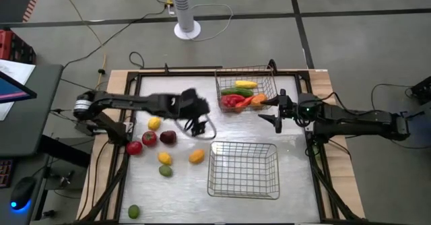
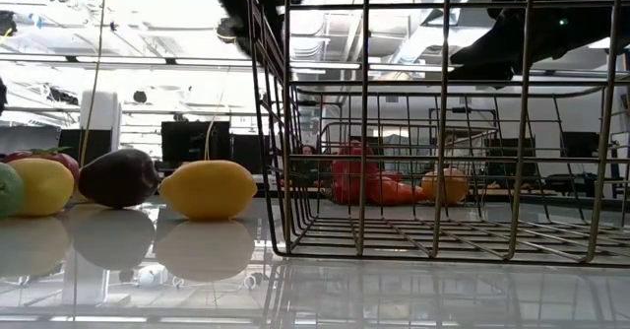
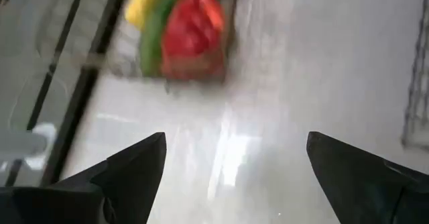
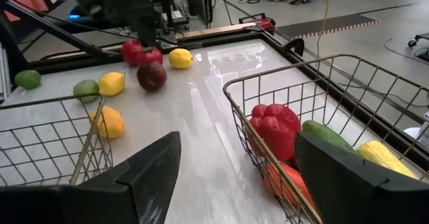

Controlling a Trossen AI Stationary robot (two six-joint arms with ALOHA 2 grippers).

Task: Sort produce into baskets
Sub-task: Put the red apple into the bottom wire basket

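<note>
This is a robotics lab or open workshop hall. The counter (image 1: 256,134) stands on a bare grey concrete floor (image 1: 350,43) with loose cables (image 1: 87,46) trailing beside it. Beyond the counter hang exposed ceiling ducts and strip lights (image 2: 148,19), above rows of dark monitors (image 2: 197,140) on desks.

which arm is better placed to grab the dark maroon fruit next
The left. The left gripper hangs open over the table just beside the dark maroon fruit, with nothing held. The right gripper, also open, sits by the far basket, across the table from it.
</note>
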